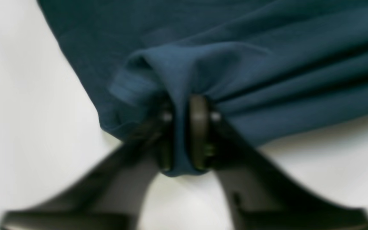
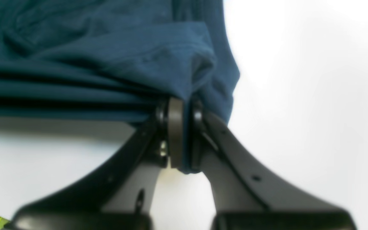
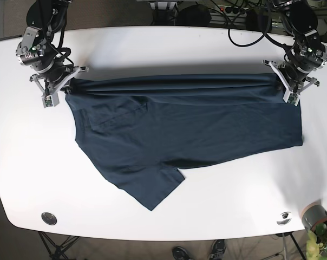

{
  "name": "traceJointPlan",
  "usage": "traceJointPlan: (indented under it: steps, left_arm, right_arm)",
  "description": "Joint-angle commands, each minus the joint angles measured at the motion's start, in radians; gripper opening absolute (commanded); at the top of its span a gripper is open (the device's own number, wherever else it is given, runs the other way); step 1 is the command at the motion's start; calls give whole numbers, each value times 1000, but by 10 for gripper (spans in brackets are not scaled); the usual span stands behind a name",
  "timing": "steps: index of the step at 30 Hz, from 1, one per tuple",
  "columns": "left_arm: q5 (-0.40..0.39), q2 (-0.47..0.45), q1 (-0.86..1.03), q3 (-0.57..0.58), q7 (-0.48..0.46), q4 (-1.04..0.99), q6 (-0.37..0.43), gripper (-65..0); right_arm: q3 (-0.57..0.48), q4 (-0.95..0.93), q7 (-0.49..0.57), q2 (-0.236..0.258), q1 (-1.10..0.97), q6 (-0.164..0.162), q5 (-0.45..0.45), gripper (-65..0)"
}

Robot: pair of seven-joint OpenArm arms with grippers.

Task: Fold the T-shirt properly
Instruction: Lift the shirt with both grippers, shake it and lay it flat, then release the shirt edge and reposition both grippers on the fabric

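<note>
the shirt lies spread on the white table, its far edge pulled taut in long folds between our two arms. our left gripper has its jaws pinching a bunched corner of cloth, and our right gripper pinches the opposite corner likewise.

T-shirt lies spread on tabletop, far edge stretched between both arms. Right gripper at the far-left corner, left gripper at the far-right, fingers on each pinching cloth. One sleeve points near-left of centre. Small round object at near-right corner.
</note>
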Motion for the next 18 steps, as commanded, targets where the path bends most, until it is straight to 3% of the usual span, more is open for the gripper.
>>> traceJointPlan:
  steps: [1, 4, 7, 10, 14, 18]
  left_arm:
    - [3, -20, 3, -26, -8, 18, 8, -449]
    - [2, -18, 28, -52, -6, 18, 8, -360]
    - [2, -18, 28, -67, -6, 18, 6, -314]
    - [0, -20, 32, -81, -6, 20, -11, -308]
    - [2, -21, 36, -122, -6, 20, -16, -311]
    - [2, -21, 66, -174, -6, 20, -16, -311]
  right_arm:
    - [7, 18, 17, 13, -9, -5, -5, -620]
    - [12, 20, 17, -7, -32, -5, -5, -533]
    - [73, 33, 17, -38, -44, -3, -4, -341]
    - [121, 59, 18, -84, -47, 13, -4, -205]
    - [151, 79, 14, -99, -47, 96, -4, -178]
    - [160, 90, 14, -101, -43, 132, -4, -178]
